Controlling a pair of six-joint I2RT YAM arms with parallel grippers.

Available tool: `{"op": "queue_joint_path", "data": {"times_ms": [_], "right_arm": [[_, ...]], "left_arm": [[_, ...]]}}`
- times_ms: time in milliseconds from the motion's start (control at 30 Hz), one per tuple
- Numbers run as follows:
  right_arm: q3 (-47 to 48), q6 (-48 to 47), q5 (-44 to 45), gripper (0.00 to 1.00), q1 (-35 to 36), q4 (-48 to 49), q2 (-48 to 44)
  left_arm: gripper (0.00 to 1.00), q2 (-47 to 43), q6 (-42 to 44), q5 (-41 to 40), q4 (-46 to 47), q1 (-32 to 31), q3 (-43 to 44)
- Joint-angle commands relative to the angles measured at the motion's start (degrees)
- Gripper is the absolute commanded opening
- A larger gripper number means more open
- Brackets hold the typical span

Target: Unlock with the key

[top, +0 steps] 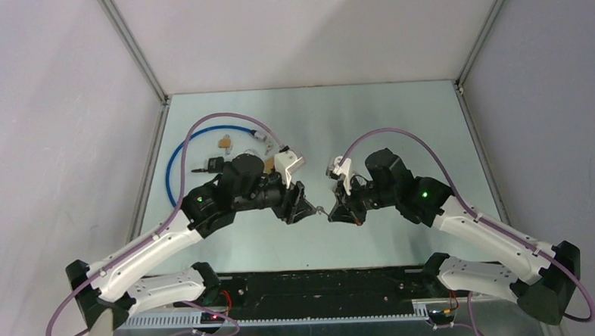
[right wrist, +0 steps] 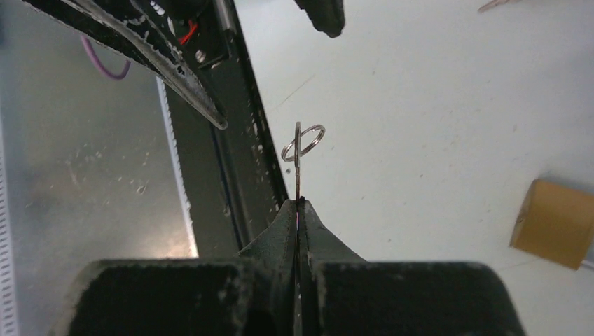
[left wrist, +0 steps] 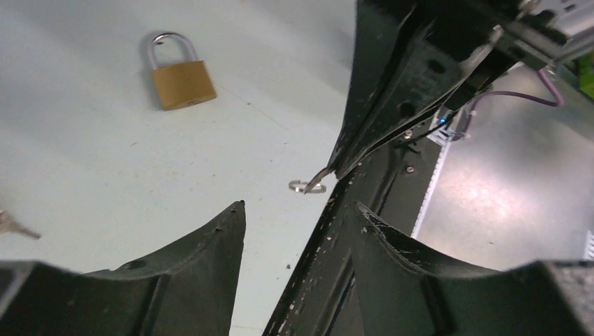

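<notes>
Above the counter (top: 398, 118) in the top view, your left fingers (top: 297, 203) and right fingers (top: 342, 211) meet tip to tip, with the key (top: 321, 210) between them.

From the left wrist, the left fingers (left wrist: 210, 238) stand open and hold nothing. The key ring (left wrist: 302, 186) hangs just ahead, and the padlock (left wrist: 181, 82) lies well apart.

From the right wrist, the right fingers (right wrist: 284, 224) are clamped on the key, ring end free.

This looks like a handover, so close the left pair squarely on the free end before the right releases.

The right gripper (right wrist: 300, 204) pinches the key (right wrist: 298, 175) edge-on, its ring (right wrist: 308, 140) uppermost; brass padlock (right wrist: 553, 222) lies right.
</notes>
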Motion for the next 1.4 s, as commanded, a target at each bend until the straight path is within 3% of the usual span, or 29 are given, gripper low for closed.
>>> {"op": "queue_joint_path", "data": {"times_ms": [0,467,833,1133,1267,1367], "right_arm": [[4.03,-0.82,-3.33,0.0,-0.11,-7.97,0.67],[5.66,-1.29,-5.32,0.0,-0.2,-8.54,1.79],[5.71,-0.87,-6.77,0.0,-0.92,-7.75,1.44],[5.71,-0.63,-7.26,0.0,-1.17,-7.48,1.31],[5.69,-0.58,-7.68,0.0,-1.21,-7.56,1.64],[5.71,-0.55,-7.87,0.0,-1.18,-7.56,1.65]], "left_arm": [[0.59,1.23,1.19,9.27,7.99,0.46,-0.39],[0.44,6.94,0.03,17.76,11.61,0.41,-0.47],[0.31,8.08,-0.05,20.06,11.62,0.31,-1.97],[0.3,8.03,0.04,20.01,11.62,0.34,-2.65],[0.42,7.89,0.12,19.3,11.67,0.28,-2.98],[0.45,7.75,0.21,18.92,11.62,0.26,-3.11]]}}
